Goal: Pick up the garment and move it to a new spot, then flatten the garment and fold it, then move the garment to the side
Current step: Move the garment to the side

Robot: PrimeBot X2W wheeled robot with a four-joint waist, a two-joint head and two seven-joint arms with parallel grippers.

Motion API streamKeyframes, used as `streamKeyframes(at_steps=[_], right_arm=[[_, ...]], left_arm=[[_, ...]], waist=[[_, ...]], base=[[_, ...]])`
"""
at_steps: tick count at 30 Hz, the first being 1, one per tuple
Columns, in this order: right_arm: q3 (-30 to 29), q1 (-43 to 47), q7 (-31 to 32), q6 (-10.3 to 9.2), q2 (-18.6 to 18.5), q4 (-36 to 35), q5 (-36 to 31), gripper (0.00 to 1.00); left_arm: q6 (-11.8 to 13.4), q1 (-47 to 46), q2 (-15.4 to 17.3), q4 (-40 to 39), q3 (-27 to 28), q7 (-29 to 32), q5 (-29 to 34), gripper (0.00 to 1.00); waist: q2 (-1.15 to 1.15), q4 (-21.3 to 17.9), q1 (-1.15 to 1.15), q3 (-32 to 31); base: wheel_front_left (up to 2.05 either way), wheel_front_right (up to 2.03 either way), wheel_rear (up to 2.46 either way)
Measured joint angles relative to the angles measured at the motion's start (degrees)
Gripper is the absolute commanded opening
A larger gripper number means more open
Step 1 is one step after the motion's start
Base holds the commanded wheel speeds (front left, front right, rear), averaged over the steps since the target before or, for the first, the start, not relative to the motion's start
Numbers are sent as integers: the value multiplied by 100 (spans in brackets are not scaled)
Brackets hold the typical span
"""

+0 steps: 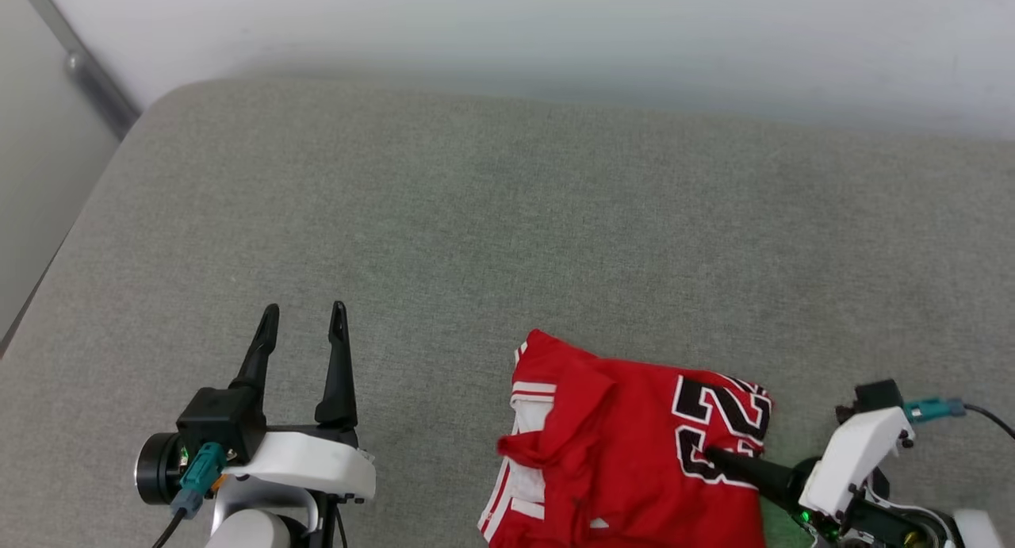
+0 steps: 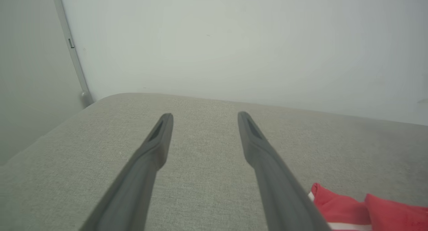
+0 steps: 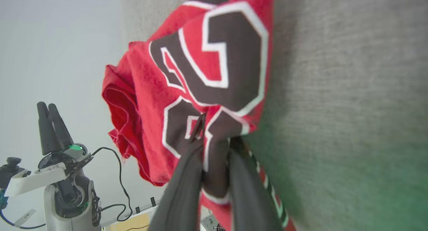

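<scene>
The garment [image 1: 618,437] is a bright red top with dark, white-outlined numbers and striped trim. It lies crumpled near the front right of the grey cushion [image 1: 476,215]. My right gripper [image 1: 711,454] reaches in from the right, and its fingers pinch a fold of the numbered cloth. The right wrist view shows that fold of the garment [image 3: 207,74] bunched between the two dark fingers of my right gripper [image 3: 215,132]. My left gripper [image 1: 304,310] hovers open at the front left, apart from the cloth. Between the spread fingers of the left gripper [image 2: 205,114] there is nothing, with a corner of the garment [image 2: 337,204] to its right.
A pale wall [image 1: 555,24] runs behind the cushion. A metal bar [image 1: 87,80] slants down past the cushion's rounded left corner. The cushion's left edge falls away toward the floor. Bare grey fabric stretches across the middle and back.
</scene>
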Motion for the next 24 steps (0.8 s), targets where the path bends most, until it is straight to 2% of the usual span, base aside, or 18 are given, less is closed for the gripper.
streamKeyframes(at_steps=[4, 8, 13, 19, 24], right_arm=[[443, -43, -202, 1, -265, -375, -183, 0], [1053, -149, -344, 1, -657, -912, -683, 0], [1629, -268, -303, 1, -1362, -1414, -1603, 0], [1761, -537, -240, 2, -1808, -1492, -2248, 0], [1560, -910, -634, 2, -1869, -1125, -2603, 0]], left_arm=[[-47, 66, -15, 67, 20, -1, 42, 100], [-90, 182, -19, 85, 30, -1, 63, 100], [-93, 259, -47, 33, 41, -1, 84, 100], [-115, 236, -90, -93, 94, -1, 151, 100], [-176, -59, -125, -216, 82, -1, 242, 100]], waist=[[0, -62, 0, -184], [0, -208, 0, -384], [0, -555, 0, -507], [0, -1129, 0, -417], [0, -1581, 0, -96]], base=[[0, 0, 0], [0, 0, 0], [0, 0, 0], [0, 0, 0], [0, 0, 0]])
